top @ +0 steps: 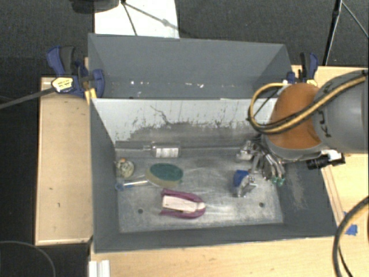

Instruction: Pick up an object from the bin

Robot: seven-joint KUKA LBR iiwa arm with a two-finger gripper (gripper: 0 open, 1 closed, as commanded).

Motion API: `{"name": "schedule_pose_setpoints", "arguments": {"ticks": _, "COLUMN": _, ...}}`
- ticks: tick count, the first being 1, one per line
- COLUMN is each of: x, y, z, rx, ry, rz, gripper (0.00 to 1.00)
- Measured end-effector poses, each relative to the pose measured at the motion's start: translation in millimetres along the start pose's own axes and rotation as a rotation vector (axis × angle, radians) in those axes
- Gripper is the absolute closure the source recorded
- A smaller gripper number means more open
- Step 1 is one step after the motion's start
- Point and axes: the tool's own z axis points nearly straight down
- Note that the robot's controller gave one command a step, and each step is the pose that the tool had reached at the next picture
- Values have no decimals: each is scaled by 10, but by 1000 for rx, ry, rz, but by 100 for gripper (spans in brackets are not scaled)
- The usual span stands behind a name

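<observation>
My gripper [249, 187] is low over the right part of the bin floor, under the orange wrist cover. A small blue block [239, 177] lies right against its left side, touching or nearly touching it; I cannot tell whether it is gripped. Further left lies a purple and white flat packet [183, 205] near the front of the floor.
A dark green round brush with a pale handle [163, 173] lies left of centre. A small round trinket [124, 167] sits at the far left. A clear tube with a white label [163, 151] rests along the back wall. The arm covers the bin's right side.
</observation>
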Motion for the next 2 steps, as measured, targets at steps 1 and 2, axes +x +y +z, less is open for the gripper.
{"name": "schedule_pose_setpoints", "arguments": {"ticks": 1, "x": -29, "y": -3, "z": -25, "rx": 0, "ry": -9, "rz": -1, "gripper": 100}}
{"name": "schedule_pose_setpoints", "arguments": {"ticks": 2, "x": -54, "y": 0, "z": -551, "rx": -1, "ry": -3, "rz": -9, "gripper": 100}}
